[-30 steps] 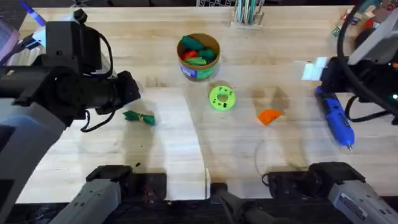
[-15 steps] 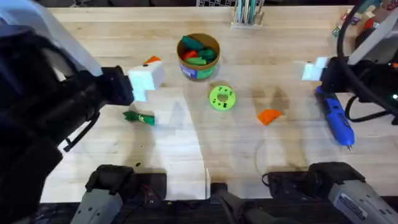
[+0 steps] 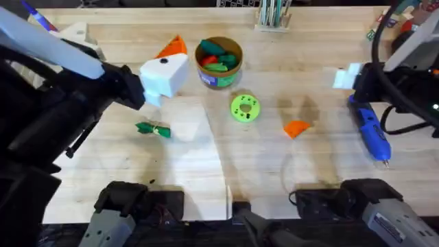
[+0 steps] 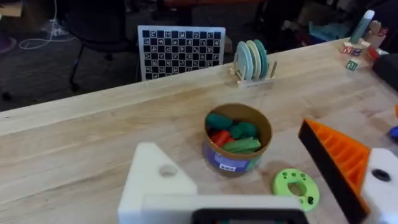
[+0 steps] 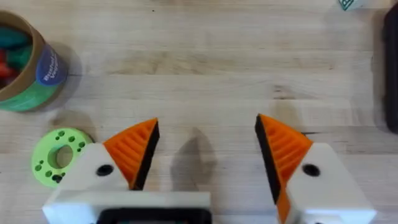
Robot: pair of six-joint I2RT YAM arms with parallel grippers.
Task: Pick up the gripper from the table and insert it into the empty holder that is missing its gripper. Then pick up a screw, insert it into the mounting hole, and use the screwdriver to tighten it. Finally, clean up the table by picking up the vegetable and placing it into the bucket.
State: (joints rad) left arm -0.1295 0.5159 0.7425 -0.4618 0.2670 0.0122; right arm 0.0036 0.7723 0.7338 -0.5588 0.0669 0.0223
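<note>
Bare tabletop (image 3: 206,165) separates vegetable (image 3: 153,129), gripper (image 3: 297,127) and screwdriver (image 3: 370,133).

A pale wooden bench (image 3: 206,171) carries everything. The bucket (image 3: 219,63) stands toward the back, with a bright green disc with holes (image 3: 245,108) just in front of it. The gripper (image 3: 297,127) lies to the right, the screwdriver (image 3: 370,134) farther right. The vegetable (image 3: 153,130) lies left of centre. A rack, apparently holding plates (image 4: 252,62), stands at the far edge.
</note>
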